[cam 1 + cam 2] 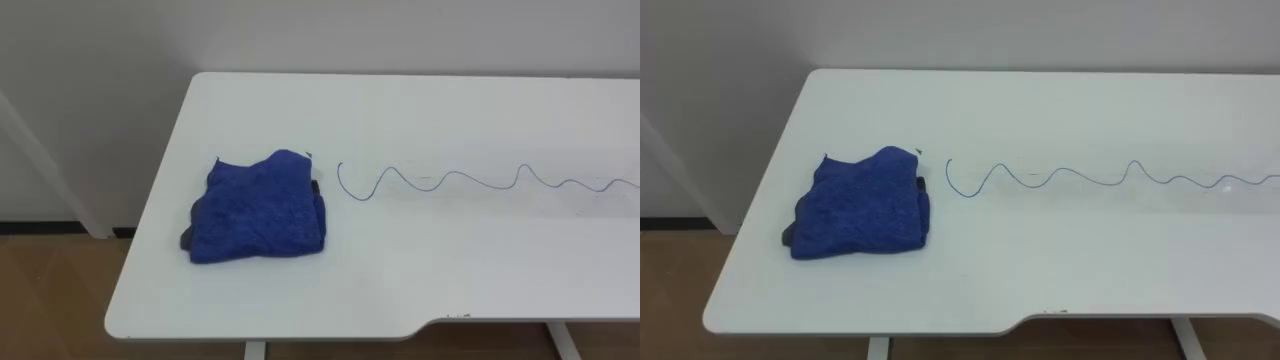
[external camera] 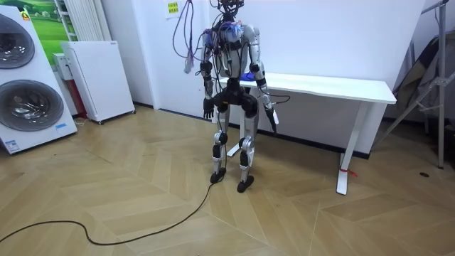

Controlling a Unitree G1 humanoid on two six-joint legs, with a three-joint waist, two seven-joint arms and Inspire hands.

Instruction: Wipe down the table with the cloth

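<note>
- Nearest to us runs the front edge of the white bench (image 1: 300,325). It is rounded at the near left corner and has a shallow step cut into it toward the right.
- On the left part of the bench lies the blue cloth (image 1: 258,210), loosely folded into a rough square and flat on the top. It sits a little in from the left edge, about midway between the near and far edges.
- We see a dark thing (image 1: 184,238) peeking out from under the cloth at its near left corner, and a dark sliver at its right edge. We cannot tell what it is.
- Just right of the cloth a thin blue pen line (image 1: 450,178) starts with a loop. It runs in waves across the bench top and out of the view on the right, apart from the cloth.
- Beyond the bench's far edge is a pale wall (image 1: 100,60), and below its left end a wooden floor (image 1: 60,300).
- In the room view the robot stands upright on the floor at the room view's left end of the bench, facing it, with both arms hanging.
- Its left hand (image 2: 207,109) hangs by its hip on the room view's left, away from the bench. It is open.
- Its right hand (image 2: 273,119) hangs lower, in front of the bench's edge. It is open too, and neither hand is at the cloth.
- Far to the room view's left stand two stacked washing machines (image 2: 28,92) and a white cabinet (image 2: 96,78).
</note>
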